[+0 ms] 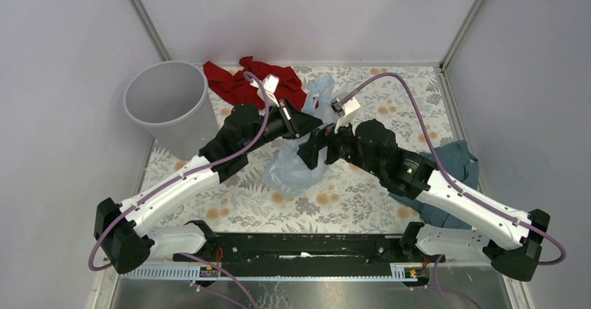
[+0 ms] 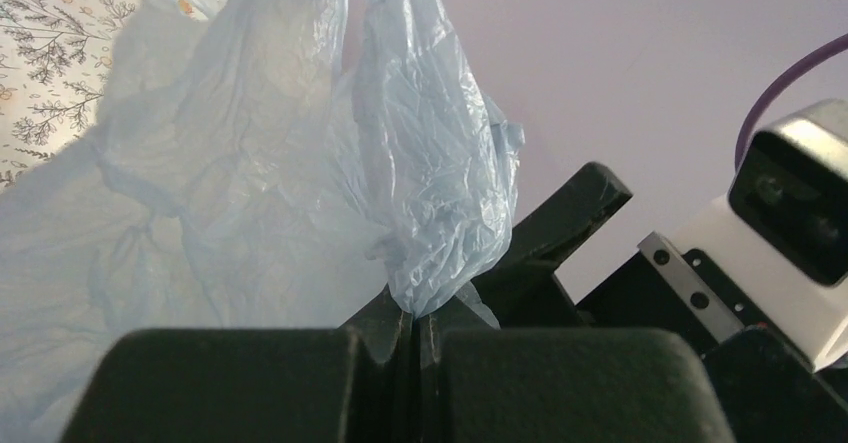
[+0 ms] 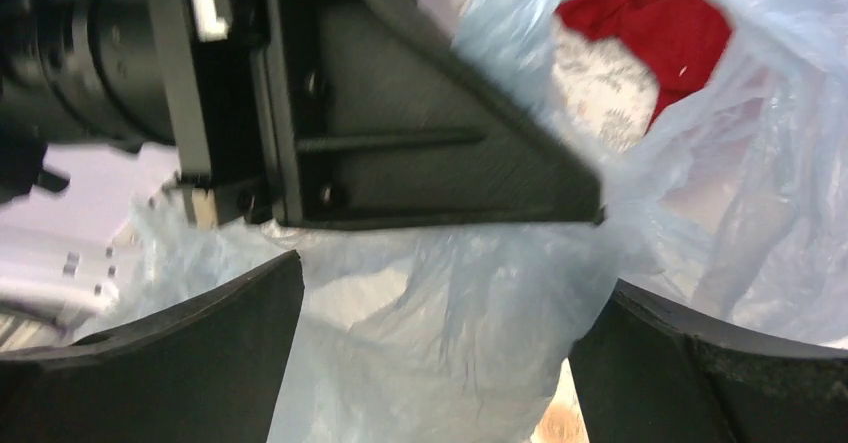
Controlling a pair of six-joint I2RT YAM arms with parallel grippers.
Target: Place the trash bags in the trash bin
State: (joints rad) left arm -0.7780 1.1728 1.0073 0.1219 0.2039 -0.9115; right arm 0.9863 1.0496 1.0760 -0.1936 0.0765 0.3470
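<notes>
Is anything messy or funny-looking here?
Yes. A red cloth lies crumpled at the far edge of the table beside the trash bin, and a teal cloth lies heaped at the right edge. The trash bag is bunched up, pinched in the left hand.

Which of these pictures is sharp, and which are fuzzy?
Top external: evenly lit, sharp. Left wrist: the trash bag crisp, light glowing through it; the left claw close and soft. Right wrist: smeared throughout, the red cloth hazy.

Thin, glossy, wrinkled plastic film trash bag; smooth, probably plastic trash bin.
</notes>
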